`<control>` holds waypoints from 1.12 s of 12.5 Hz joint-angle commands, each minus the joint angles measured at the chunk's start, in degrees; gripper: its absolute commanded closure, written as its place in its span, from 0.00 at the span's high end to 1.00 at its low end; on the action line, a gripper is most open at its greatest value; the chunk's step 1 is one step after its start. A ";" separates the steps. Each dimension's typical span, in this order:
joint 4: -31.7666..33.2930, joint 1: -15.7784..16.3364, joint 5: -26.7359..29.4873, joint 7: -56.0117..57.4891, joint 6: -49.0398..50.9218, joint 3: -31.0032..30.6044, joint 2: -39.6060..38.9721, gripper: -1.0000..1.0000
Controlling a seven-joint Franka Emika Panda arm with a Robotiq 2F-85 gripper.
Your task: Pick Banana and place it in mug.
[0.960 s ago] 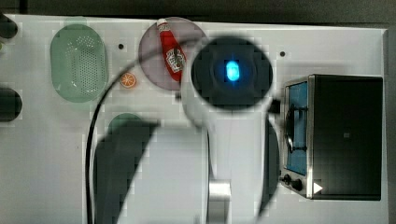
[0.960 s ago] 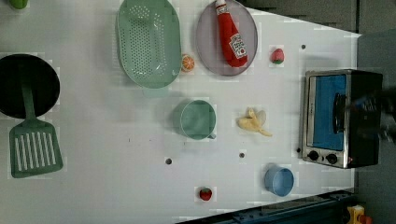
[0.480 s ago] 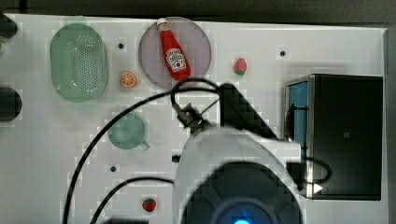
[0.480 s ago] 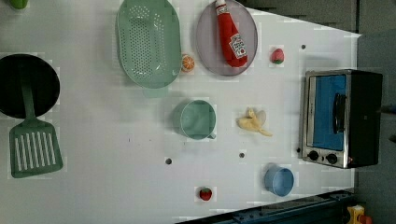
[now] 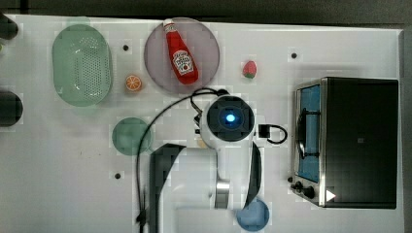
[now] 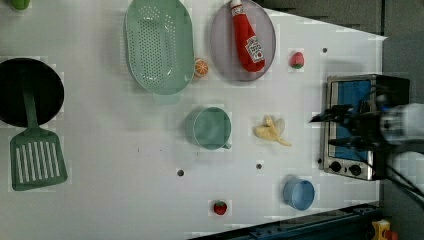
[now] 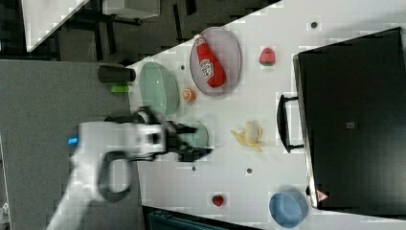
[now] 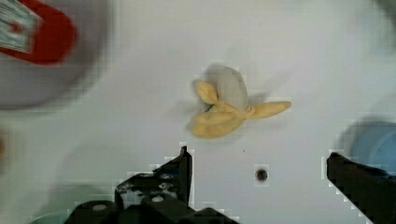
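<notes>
banana [image 8: 229, 109]: judged light, soft; peel flaps are splayed.
grasp: best taken across the thick middle.
gripper [image 8: 261, 179]: spread wide, nothing held.

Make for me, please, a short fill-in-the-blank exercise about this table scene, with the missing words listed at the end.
1. The banana lies on the white table between the mug and the ______.
2. The ketchup bottle lies on the grey ______.
3. The gripper is ______ and holds nothing.
4. The orange slice sits between the plate and the pale green ______.

Missing words: toaster oven; plate; open; colander
</notes>
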State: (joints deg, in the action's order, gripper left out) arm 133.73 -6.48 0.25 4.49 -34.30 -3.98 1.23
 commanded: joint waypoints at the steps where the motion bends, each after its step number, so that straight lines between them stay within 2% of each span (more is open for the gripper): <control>1: 2.75 -0.07 0.55 11.61 -7.37 0.74 -2.52 1.00; 5: 5.69 -0.08 0.56 20.04 -20.07 0.75 -10.81 1.00; 8: 6.30 -0.05 0.56 20.21 -27.61 0.65 -16.76 1.00; 12: 6.27 -0.06 0.56 20.08 -31.64 0.73 -21.33 0.99; 13: 6.28 -0.06 0.56 20.09 -33.39 0.70 -21.81 0.86; 14: 6.45 -0.07 0.56 20.08 -34.40 0.82 -22.03 0.77</control>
State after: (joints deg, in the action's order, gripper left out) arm 139.99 -6.57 0.73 22.45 -68.82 -2.75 -21.99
